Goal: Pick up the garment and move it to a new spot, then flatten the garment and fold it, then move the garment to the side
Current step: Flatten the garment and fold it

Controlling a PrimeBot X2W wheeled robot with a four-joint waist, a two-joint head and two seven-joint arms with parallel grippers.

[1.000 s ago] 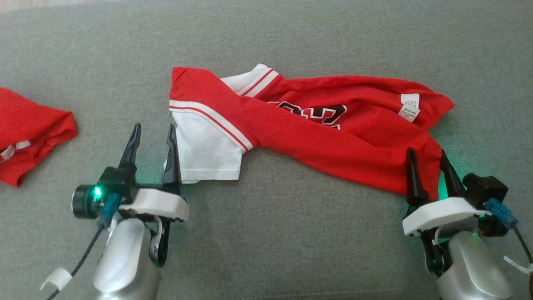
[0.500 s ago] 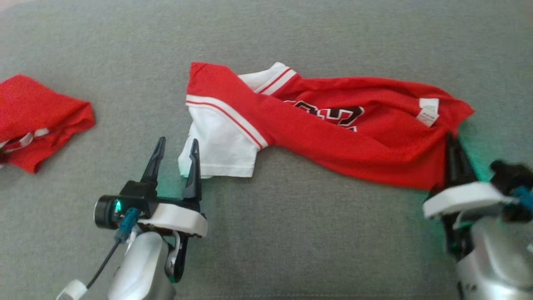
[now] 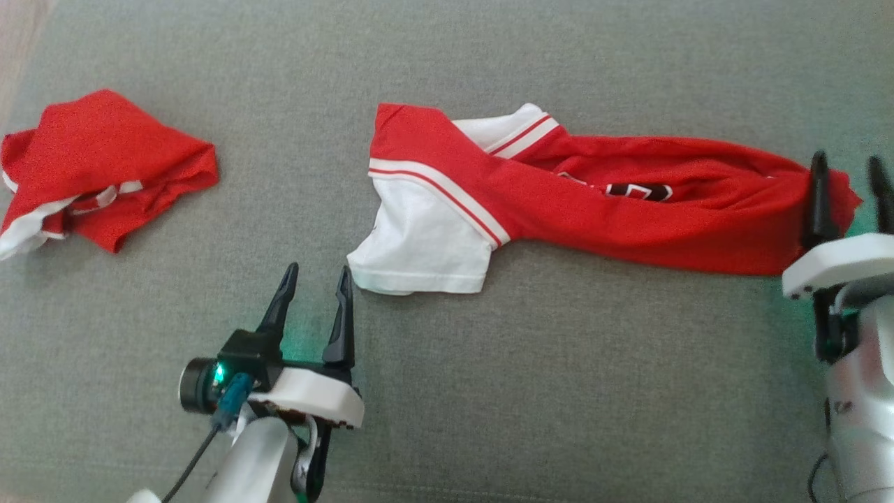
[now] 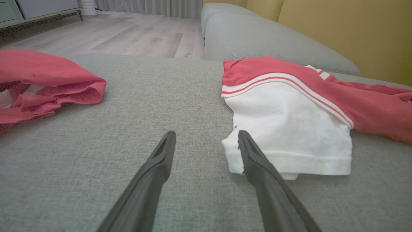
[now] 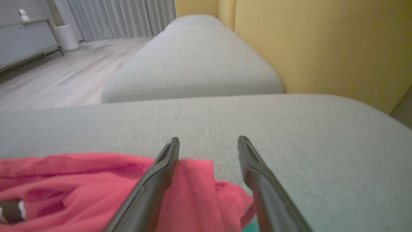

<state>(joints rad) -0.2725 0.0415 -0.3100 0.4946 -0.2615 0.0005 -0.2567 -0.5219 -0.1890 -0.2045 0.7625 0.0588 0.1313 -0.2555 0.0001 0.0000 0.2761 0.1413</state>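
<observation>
In the head view the left gripper point(image 3: 318, 272) sits at about 7 o'clock. Its two long dark fingers point(image 3: 343, 321) are spread apart, pointing toward 12 o'clock and leaning slightly to 1. Below them are a white wrist plate point(image 3: 311, 406) and a silver left forearm point(image 3: 255, 457), with a round black camera housing point(image 3: 199, 376), lit green, at the plate's 9 o'clock side. The right gripper point(image 3: 846, 162) stands at 3 o'clock, its fingers likewise parted and pointing to 12, above a silver right forearm point(image 3: 859, 412). Both wrist views show a clear gap between that arm's fingertips.

Red garment point(image 3: 594, 216), white red-striped sleeve point(image 3: 426, 237), grey cushion point(image 3: 559, 384)
</observation>
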